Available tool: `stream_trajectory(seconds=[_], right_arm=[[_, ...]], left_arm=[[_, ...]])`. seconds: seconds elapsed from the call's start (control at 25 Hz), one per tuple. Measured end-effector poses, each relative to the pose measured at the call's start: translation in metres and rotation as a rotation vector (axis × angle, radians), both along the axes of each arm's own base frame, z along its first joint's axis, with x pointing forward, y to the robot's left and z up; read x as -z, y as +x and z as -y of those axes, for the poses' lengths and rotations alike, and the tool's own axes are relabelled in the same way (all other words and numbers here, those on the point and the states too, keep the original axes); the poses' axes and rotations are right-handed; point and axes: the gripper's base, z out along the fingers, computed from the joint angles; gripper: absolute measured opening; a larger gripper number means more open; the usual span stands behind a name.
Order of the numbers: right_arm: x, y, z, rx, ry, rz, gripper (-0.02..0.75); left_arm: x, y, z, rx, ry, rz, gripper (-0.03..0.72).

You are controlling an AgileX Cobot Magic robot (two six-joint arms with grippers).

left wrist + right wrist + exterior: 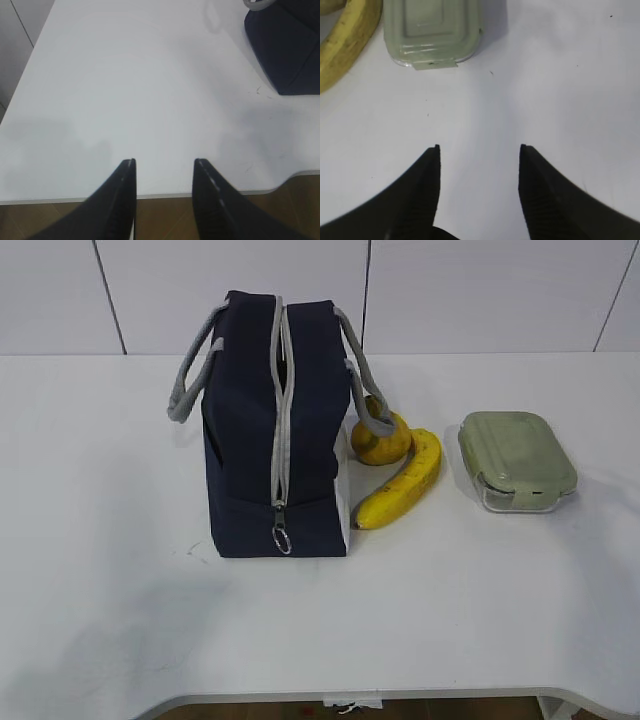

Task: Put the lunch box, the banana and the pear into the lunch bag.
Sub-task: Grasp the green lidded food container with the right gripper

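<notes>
The navy lunch bag (270,430) stands on the white table, its grey zipper (280,410) open with the ring pull at the front. The pear (380,438) sits against its right side, partly behind a grey handle. The banana (405,480) lies in front of the pear. The lunch box (516,458) with its sage-green lid lies further right. My left gripper (164,161) is open and empty above the table's front edge, the bag's corner (290,45) far right. My right gripper (479,146) is open and empty, short of the lunch box (432,30) and banana (347,40).
The white table (120,580) has a curved front edge (400,695); the same edge shows in the left wrist view (60,199). A white panelled wall (480,290) stands behind. Neither arm shows in the exterior view.
</notes>
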Motion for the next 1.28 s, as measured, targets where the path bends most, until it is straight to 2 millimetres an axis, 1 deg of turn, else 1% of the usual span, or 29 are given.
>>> stream_trajectory(seconds=[0.12,0.2,0.24,0.44,0.6,0.72,0.8,0.92,1.16,1.28], right_arm=[[0.004,0.011,0.015,-0.028,0.046,-0.013,0.399],[0.005,0.015,0.023,-0.057,0.096,-0.02,0.399],[0.007,0.017,0.03,-0.067,0.123,-0.026,0.399],[0.018,0.027,0.057,-0.069,0.272,-0.009,0.399],[0.035,0.036,0.073,-0.108,0.428,-0.009,0.399],[0.048,0.051,0.081,-0.162,0.544,-0.015,0.399],[0.06,0.064,0.088,-0.175,0.579,-0.025,0.399],[0.068,0.081,0.096,-0.186,0.592,-0.025,0.399],[0.077,0.11,0.115,-0.187,0.588,-0.007,0.399],[0.089,0.121,0.121,-0.186,0.596,-0.019,0.399]], left_arm=[[0.0,0.0,0.0,0.0,0.0,0.0,0.288],[0.0,0.0,0.0,0.0,0.0,0.0,0.288],[0.0,0.0,0.0,0.0,0.0,0.0,0.288],[0.0,0.0,0.0,0.0,0.0,0.0,0.288],[0.0,0.0,0.0,0.0,0.0,0.0,0.288],[0.0,0.0,0.0,0.0,0.0,0.0,0.288],[0.0,0.0,0.0,0.0,0.0,0.0,0.288],[0.0,0.0,0.0,0.0,0.0,0.0,0.288],[0.0,0.0,0.0,0.0,0.0,0.0,0.288],[0.0,0.0,0.0,0.0,0.0,0.0,0.288]])
